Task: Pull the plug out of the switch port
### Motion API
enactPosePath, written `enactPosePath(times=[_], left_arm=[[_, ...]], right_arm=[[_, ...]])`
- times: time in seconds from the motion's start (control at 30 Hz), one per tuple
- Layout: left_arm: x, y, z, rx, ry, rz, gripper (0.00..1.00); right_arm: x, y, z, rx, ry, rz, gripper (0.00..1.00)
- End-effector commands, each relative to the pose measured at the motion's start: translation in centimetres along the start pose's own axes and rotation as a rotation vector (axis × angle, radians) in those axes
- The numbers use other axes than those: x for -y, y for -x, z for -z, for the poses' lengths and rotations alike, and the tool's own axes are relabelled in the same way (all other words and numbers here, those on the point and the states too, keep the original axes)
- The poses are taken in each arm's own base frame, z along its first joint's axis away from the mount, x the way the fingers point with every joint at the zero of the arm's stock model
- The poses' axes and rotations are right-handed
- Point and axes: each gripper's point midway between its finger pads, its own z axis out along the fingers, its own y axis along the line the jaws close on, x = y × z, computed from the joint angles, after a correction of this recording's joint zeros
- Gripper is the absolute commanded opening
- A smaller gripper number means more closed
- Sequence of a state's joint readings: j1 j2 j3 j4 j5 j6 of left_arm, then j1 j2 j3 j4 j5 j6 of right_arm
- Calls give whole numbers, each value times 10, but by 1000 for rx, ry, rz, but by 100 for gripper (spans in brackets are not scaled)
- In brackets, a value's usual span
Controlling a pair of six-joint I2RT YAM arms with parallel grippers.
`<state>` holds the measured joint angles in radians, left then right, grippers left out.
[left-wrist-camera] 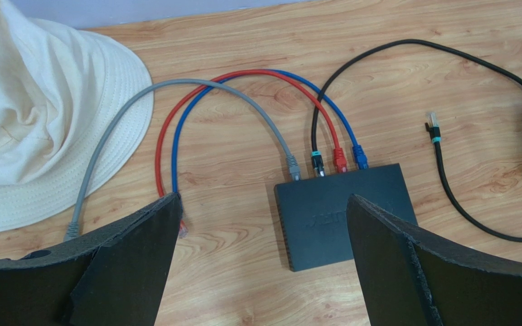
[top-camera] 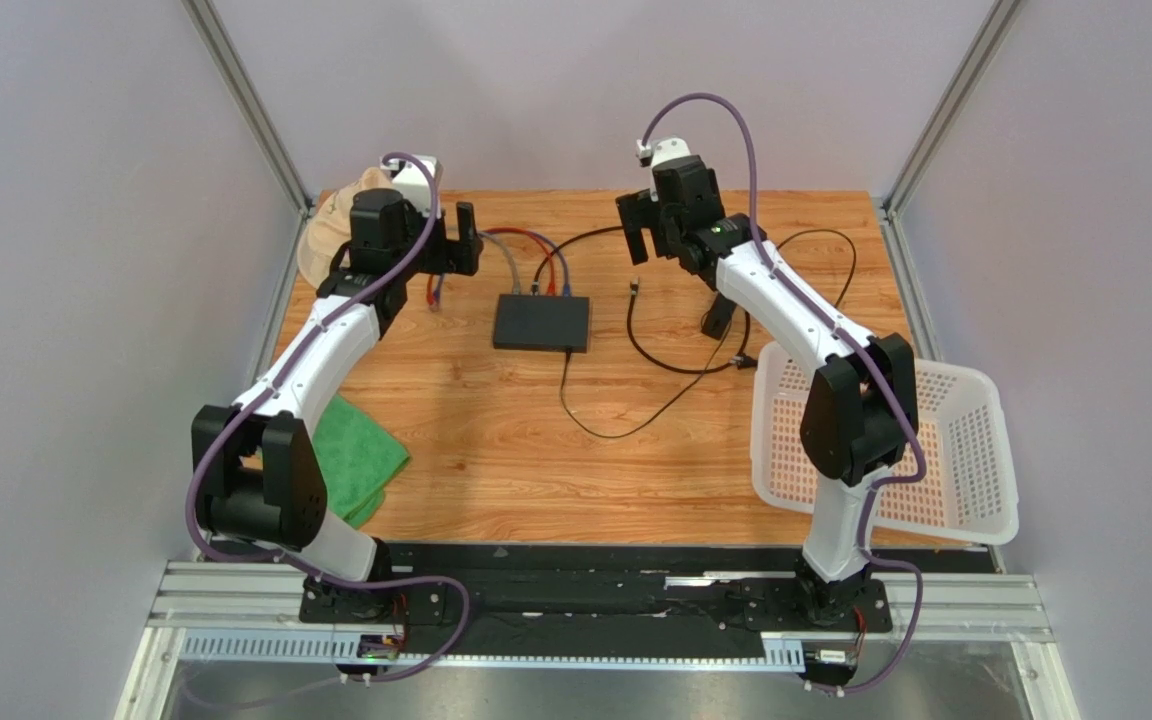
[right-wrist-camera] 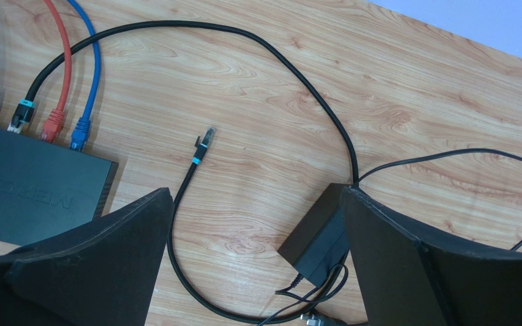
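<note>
Hovering over the far half of the table, both arms hang clear of the work, and neither is carrying anything. The left gripper is spread wide, its two dark fingers framing the switch, which lies flat on the wood below, near the middle of the table and toward the back. Along the switch's far edge, four in a row and all seated: grey plug, black plug, red plug, blue plug, shoulder to shoulder. The grey cable arcs away left and runs close past the brim of the hat in the far left corner; the black cable loops off to the right. Over to the right gripper: jaws wide apart too, nothing held between them, poised above the gap between the switch and the adapter. A loose plug with a teal band lies on the table in that gap, touching neither. Near the left arm's base, a green cloth; at the right edge, a white basket.
</note>
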<state>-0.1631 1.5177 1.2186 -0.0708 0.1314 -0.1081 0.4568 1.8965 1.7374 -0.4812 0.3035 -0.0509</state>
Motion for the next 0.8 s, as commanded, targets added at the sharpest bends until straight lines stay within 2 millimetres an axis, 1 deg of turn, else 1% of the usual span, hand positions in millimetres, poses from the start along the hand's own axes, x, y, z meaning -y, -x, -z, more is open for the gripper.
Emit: enactPosePath(times=[0.0, 0.03, 0.1, 0.23, 0.27, 0.37, 0.4, 0.47, 0.5, 0.53, 0.6, 0.63, 0.67, 0.73, 0.77], left_arm=[[7, 20, -1, 45, -37, 6, 99], [8, 19, -1, 42, -36, 6, 99], [7, 17, -1, 32, -31, 8, 99], [8, 9, 1, 21, -37, 12, 99], [8, 9, 2, 21, -37, 14, 99], [8, 7, 5, 28, -37, 19, 99], [8, 3, 5, 24, -34, 21, 99], [7, 1, 6, 25, -29, 22, 98], [7, -5, 6, 13, -27, 30, 98], [7, -8, 6, 6, -30, 34, 98], [9, -14, 4, -12, -37, 52, 97], [9, -17, 2, -21, -40, 58, 97], [10, -17, 1, -21, -46, 61, 97], [10, -17, -2, -21, -44, 64, 96], [10, -17, -3, -20, -44, 63, 96]], right_arm=[[-12, 19, 6, 47, 47, 65, 100], [-14, 17, 6, 44, 53, 111, 100], [-15, 6, 4, 10, 57, 153, 100], [-7, -6, 6, -25, 38, 198, 100], [-7, -13, 6, -41, 40, 203, 98], [-1, -27, 11, -96, 29, 202, 92], [1, -43, 11, -142, 29, 211, 91], [7, -51, 20, -156, 20, 204, 91], [7, -68, 21, -188, 24, 215, 91], [10, -70, 30, -187, 21, 215, 90], [15, -81, 37, -205, 5, 218, 90], [17, -98, 39, -237, 0, 227, 90], [22, -97, 46, -232, -7, 227, 89], [29, -111, 52, -265, -21, 237, 88], [34, -110, 58, -260, -27, 234, 86]])
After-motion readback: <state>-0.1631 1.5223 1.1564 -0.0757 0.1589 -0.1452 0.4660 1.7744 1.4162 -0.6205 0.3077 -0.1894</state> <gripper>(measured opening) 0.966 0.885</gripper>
